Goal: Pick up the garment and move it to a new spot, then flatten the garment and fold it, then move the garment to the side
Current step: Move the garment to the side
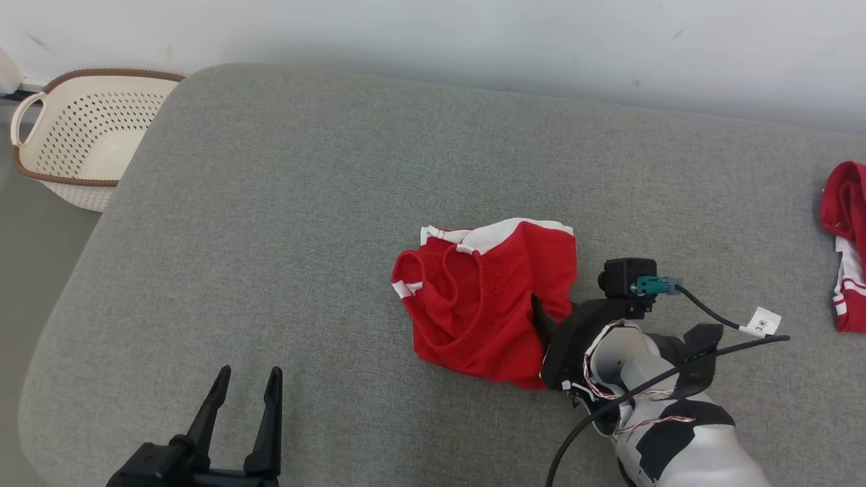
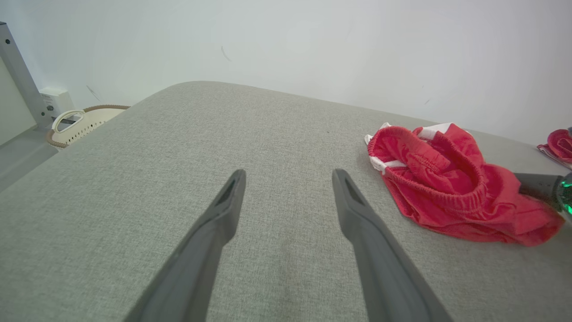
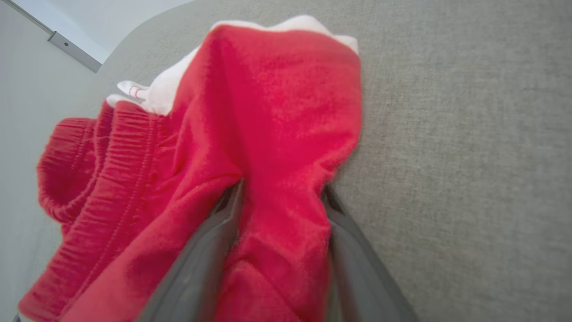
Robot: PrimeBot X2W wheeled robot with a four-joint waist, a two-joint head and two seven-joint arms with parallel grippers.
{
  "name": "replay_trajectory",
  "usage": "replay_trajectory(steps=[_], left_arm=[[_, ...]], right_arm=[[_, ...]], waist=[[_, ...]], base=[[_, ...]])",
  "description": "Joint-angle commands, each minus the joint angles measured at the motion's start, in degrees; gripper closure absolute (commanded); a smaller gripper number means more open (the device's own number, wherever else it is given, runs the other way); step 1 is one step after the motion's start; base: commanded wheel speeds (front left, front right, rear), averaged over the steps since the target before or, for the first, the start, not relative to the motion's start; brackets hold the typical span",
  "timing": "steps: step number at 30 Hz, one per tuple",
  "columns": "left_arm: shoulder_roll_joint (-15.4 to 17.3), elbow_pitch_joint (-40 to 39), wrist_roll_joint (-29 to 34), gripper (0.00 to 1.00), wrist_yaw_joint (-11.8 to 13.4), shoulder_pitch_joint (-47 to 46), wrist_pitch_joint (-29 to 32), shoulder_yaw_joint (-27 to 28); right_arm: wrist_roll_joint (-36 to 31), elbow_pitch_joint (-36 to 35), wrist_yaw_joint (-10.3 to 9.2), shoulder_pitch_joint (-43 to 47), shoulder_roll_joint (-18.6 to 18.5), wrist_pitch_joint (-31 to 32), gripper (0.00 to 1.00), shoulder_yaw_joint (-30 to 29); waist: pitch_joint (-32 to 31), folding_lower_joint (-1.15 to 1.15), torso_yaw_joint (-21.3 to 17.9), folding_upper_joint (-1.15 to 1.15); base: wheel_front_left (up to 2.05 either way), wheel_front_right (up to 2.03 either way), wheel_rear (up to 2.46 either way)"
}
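A crumpled red garment with white trim and an elastic waistband lies near the middle of the grey padded surface. My right gripper is at its right edge, with a dark fingertip poking into the cloth. In the right wrist view its fingers stand wide apart on either side of a raised ridge of the garment, and the right gripper is open around that fold. My left gripper is open and empty at the lower left, well away from the garment; its fingers hover over bare fabric.
A cream perforated basket stands on the floor off the surface's far left corner. A second red and white piece of clothing lies at the right edge. A pale wall runs along the far side.
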Motion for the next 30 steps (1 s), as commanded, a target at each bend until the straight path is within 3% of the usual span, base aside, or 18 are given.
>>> replay_trajectory(steps=[1,7,16,30], left_arm=[[0.02,0.32,-0.12,0.00,0.02,-0.32,-0.23,-0.01],[0.02,0.51,-0.23,0.00,0.31,0.24,-0.23,0.29],[0.02,-0.12,0.78,0.00,0.06,1.43,-0.23,1.27],[0.45,-2.90,2.46,0.00,-0.91,0.01,-0.23,3.57]], right_arm=[[0.90,0.70,-0.01,0.42,0.80,0.49,1.00,1.31],[2.14,0.82,-0.02,-0.69,0.19,-0.99,1.00,3.38],[2.17,-1.08,-0.02,-2.78,-3.57,-1.88,1.00,7.49],[0.69,-7.53,-0.02,-10.66,-16.43,3.81,1.00,16.74]], waist=[[-0.07,-0.01,0.05,0.00],[-0.52,-0.01,-0.52,0.00],[-1.31,-0.01,-4.14,0.00],[1.51,-0.01,-13.39,0.00]], base=[[0.00,0.00,0.00],[0.00,0.00,0.00],[0.00,0.00,0.00],[0.00,0.00,0.00]])
